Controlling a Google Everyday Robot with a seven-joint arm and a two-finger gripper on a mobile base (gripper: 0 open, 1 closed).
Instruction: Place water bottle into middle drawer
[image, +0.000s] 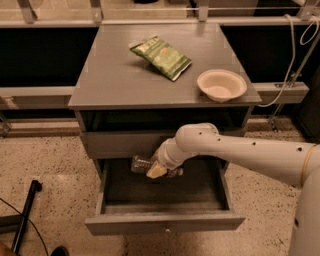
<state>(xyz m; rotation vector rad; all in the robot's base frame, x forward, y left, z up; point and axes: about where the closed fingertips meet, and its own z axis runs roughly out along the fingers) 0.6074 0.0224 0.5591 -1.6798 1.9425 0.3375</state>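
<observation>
Water bottle (140, 163), small, clear crinkly plastic, lies sideways pinched at its middle by the pincer (157, 169), over the back of the open grey wooden middle drawer (165, 223). Likely light, thin-walled and slippery; that mid-body hold suits it. No label writing is readable

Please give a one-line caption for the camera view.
The gripper holds the water bottle over the open middle drawer; snack bag and bowl on top.
</observation>
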